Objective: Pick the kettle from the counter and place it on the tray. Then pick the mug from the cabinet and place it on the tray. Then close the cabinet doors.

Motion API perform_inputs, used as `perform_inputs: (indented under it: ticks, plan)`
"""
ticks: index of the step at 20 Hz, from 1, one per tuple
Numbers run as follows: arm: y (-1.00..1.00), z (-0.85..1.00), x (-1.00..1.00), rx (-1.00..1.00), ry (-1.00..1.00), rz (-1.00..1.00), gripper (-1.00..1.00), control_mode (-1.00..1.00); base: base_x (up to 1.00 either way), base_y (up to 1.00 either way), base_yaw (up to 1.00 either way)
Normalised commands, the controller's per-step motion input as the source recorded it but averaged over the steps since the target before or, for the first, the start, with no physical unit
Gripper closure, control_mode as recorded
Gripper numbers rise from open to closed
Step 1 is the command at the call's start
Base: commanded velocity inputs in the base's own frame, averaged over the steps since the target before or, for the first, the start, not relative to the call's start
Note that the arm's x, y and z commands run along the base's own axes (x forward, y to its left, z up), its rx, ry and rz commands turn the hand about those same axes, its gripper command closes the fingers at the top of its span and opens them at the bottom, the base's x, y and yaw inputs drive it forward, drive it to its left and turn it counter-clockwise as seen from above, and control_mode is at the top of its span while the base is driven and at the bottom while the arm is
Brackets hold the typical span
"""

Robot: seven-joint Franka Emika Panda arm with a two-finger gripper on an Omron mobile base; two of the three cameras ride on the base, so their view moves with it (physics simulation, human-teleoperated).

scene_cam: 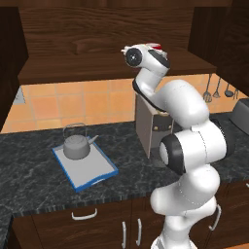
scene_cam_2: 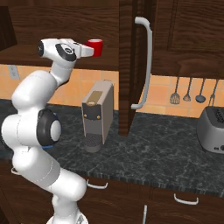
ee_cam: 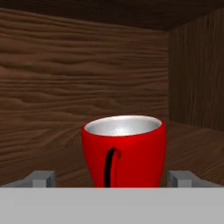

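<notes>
The kettle (scene_cam: 77, 146), squat grey metal under a thin wire handle, already sat on the blue-rimmed tray (scene_cam: 99, 172) near the bench's (scene_cam: 34, 170) front edge, so the mug step was in hand. The glossy red mug (ee_cam: 124, 151), pale inside, stood on the wood-grain cabinet (ee_cam: 52, 78) shelf, handle facing the camera. The pincer (ee_cam: 113, 178) stood wide, one tip either side, gripping nothing. Next, it likely needed to close squarely on the mug's rounded wall.

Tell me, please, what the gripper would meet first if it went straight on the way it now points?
The mug: it stands upright on the cabinet shelf between the open gripper fingers, handle facing the hand. Behind it is the cabinet's back wall.
</notes>
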Motion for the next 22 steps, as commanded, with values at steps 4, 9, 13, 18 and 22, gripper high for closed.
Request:
perform_inputs:
  ticks: [4, 9, 13, 18, 22]
  plan:
    - [-0.33, 0.0, 0.01, 0.03, 0.0, 0.0, -1.0, -1.0, 0.0, 0.0, 0.0]
    - [-0.12, 0.0, 0.0, 0.0, -0.02, 0.0, 1.0, -1.0, 0.0, 0.0, 0.0]
    - [0.0, 0.0, 0.0, 0.0, -0.08, 0.0, 1.0, -1.0, 0.0, 0.0, 0.0]
    - [0.0, 0.0, -0.02, 0.0, -0.04, 0.0, 1.0, -1.0, 0.0, 0.0, 0.0]
    - [0.0, -0.01, 0.0, 0.0, 0.0, 0.0, 1.0, -1.0, 0.0, 0.0, 0.0]
